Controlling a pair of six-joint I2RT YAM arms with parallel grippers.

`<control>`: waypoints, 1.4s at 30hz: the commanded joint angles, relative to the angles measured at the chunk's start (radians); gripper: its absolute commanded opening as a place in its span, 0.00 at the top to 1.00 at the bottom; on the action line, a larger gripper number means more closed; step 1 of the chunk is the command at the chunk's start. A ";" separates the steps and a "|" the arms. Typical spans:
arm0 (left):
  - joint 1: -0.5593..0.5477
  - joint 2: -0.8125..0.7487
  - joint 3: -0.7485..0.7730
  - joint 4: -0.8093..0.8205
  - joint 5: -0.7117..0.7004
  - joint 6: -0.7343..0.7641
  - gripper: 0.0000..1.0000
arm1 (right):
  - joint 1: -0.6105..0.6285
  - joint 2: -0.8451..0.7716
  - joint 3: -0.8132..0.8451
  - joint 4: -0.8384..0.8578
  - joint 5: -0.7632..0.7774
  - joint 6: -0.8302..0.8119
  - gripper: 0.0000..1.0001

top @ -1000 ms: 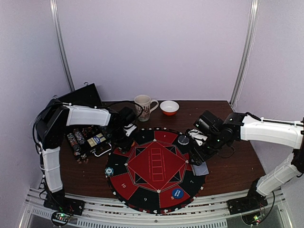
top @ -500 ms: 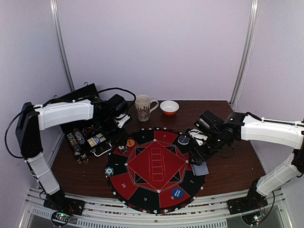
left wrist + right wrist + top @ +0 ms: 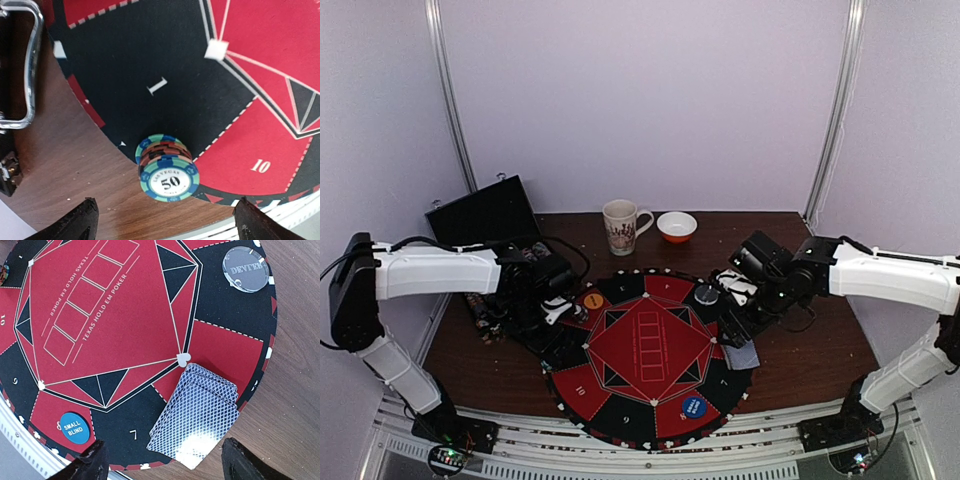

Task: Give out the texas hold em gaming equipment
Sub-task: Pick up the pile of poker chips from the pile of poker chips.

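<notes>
A stack of striped poker chips, its top chip marked 50, stands on the left rim of the round mat. My left gripper is open above it, with the stack between the fingers and not touched. In the top view the left gripper hides the stack. My right gripper is open and empty above a deck of grey-blue-backed cards on the mat's right rim. An orange disc, a clear dealer disc and a blue small blind disc lie on the mat.
An open black case with rows of chips stands at the left; its metal handle is close to my left gripper. A mug and a small bowl stand behind the mat.
My left arm has swung from the mat's back-left forward to the chip stack at the left rim. The orange disc lies uncovered where the gripper was. The right arm has not moved.
</notes>
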 commanded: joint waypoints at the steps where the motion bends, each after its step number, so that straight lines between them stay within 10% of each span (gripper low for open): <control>1: 0.005 0.027 -0.048 0.112 0.005 -0.020 0.02 | -0.004 -0.031 -0.020 0.006 0.011 -0.008 0.20; 25: 0.013 0.116 -0.187 0.275 0.046 0.035 0.59 | -0.004 -0.016 -0.003 -0.010 0.012 -0.001 0.20; 30: 0.013 0.089 -0.207 0.272 0.064 0.029 1.00 | -0.003 -0.007 0.007 -0.011 0.012 -0.004 0.20; 42: -0.099 0.081 -0.088 0.164 0.068 0.010 1.00 | -0.003 -0.028 0.012 -0.018 0.014 -0.001 0.20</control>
